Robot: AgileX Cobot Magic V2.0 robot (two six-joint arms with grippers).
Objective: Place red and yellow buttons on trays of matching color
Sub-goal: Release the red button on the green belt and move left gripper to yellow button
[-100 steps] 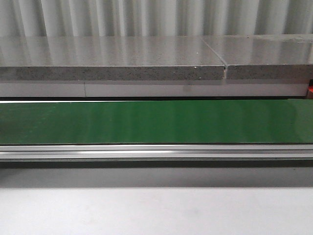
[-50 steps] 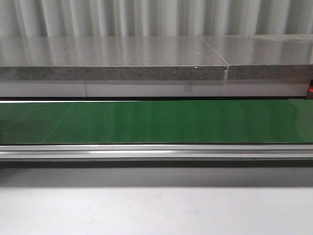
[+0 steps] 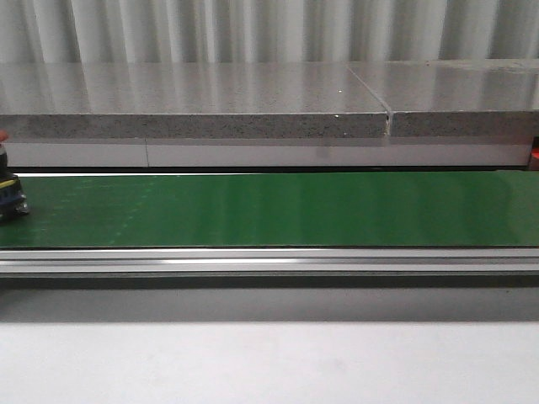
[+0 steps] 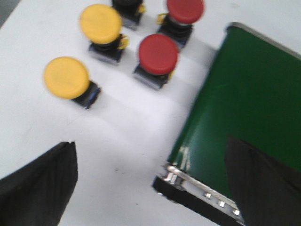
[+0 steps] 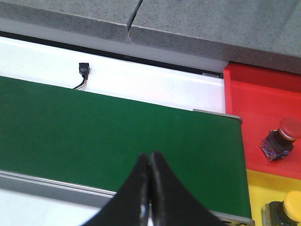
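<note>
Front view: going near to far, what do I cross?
White table surface → silver aluminium conveyor rail → green conveyor belt, a button entering at its left edge → white panel → speckled grey stone slab → corrugated metal wall.

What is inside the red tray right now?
One red button sits in the red tray, standing upright. The tray's far right runs out of the right wrist view, so anything there is unseen.

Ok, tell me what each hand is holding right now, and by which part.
Nothing. The left hand is open above the table near the buttons; the right hand is shut on nothing over the green belt.
</note>
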